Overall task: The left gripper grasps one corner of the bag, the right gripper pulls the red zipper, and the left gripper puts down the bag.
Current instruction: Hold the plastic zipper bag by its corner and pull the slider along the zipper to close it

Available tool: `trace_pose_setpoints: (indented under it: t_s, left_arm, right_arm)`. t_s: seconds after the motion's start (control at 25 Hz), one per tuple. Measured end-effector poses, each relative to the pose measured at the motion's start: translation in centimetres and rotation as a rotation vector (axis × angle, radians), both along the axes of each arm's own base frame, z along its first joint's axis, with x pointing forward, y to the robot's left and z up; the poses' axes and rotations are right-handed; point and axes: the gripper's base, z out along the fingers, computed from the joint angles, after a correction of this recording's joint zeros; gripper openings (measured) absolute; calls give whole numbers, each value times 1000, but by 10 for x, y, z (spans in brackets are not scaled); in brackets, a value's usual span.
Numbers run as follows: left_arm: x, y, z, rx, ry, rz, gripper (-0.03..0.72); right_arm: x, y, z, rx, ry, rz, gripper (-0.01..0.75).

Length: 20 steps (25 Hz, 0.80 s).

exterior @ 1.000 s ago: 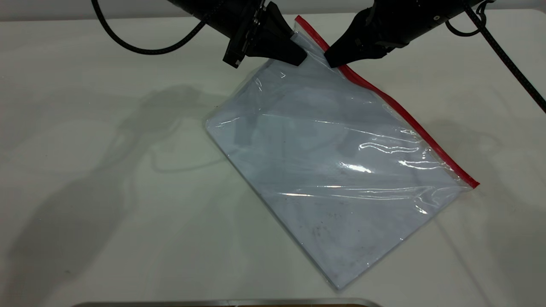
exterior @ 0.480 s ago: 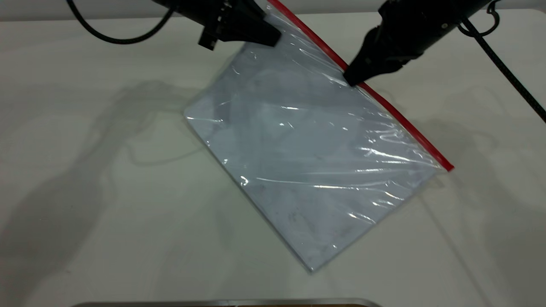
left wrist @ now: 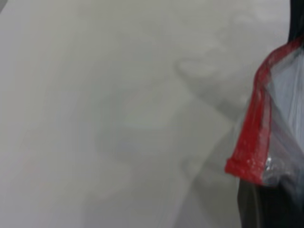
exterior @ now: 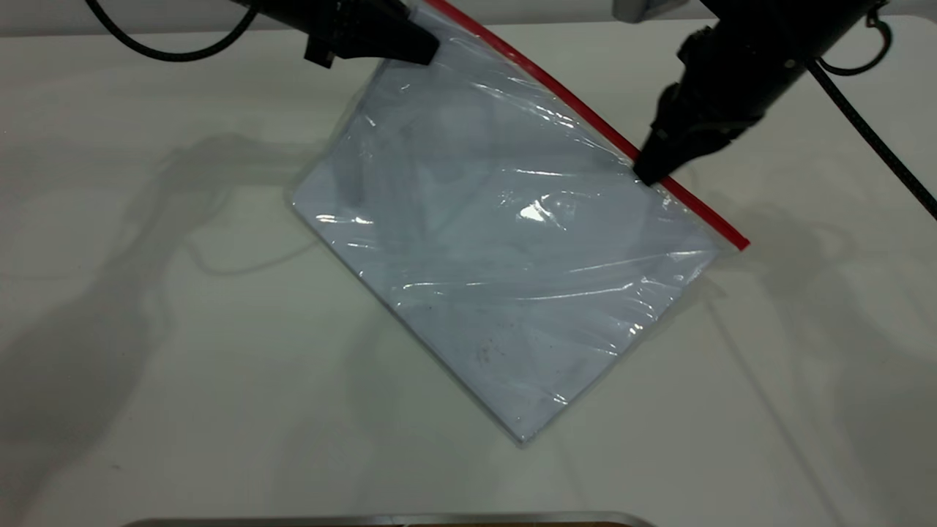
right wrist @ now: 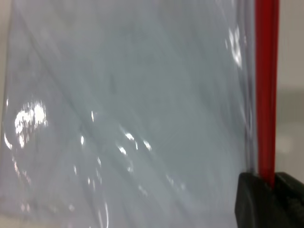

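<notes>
The clear bluish bag [exterior: 498,241] hangs tilted over the table, its lower corner touching the surface. My left gripper [exterior: 421,47] is shut on the corner of the bag [left wrist: 249,166] at the top end of the red strip, holding it raised at the back. The red zipper [exterior: 585,117] runs down the bag's upper right edge. My right gripper [exterior: 648,172] is shut on the red zipper [right wrist: 265,95] about three quarters of the way down toward the right corner.
A white table [exterior: 146,329] lies under everything. A metal rim [exterior: 395,518] shows at the near edge. Black cables [exterior: 871,132] trail from both arms at the back.
My right gripper has slid down along the red zipper toward the right corner. My left gripper has carried the held corner left, and the whole bag has shifted left and up.
</notes>
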Motion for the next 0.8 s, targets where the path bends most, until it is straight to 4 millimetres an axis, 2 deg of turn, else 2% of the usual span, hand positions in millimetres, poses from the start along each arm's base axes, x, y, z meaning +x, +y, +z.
trace_pose_setpoints:
  t_s: [0.36, 0.6, 0.68, 0.8]
  left_arm:
    - [-1, 4, -2, 30, -1, -13, 53]
    - [-2, 1, -2, 26, 3, -27, 53]
    - [-1, 1, -3, 38, -5, -16, 60]
    - [4, 4, -5, 75, -16, 42, 89]
  right_arm:
    - [-17, -27, -5, -115, 268, -89, 56]
    - [-17, -30, -6, -153, 285, -160, 70]
    - [-15, -32, -6, -169, 267, -162, 91]
    - [-14, -35, -7, -186, 241, -163, 172]
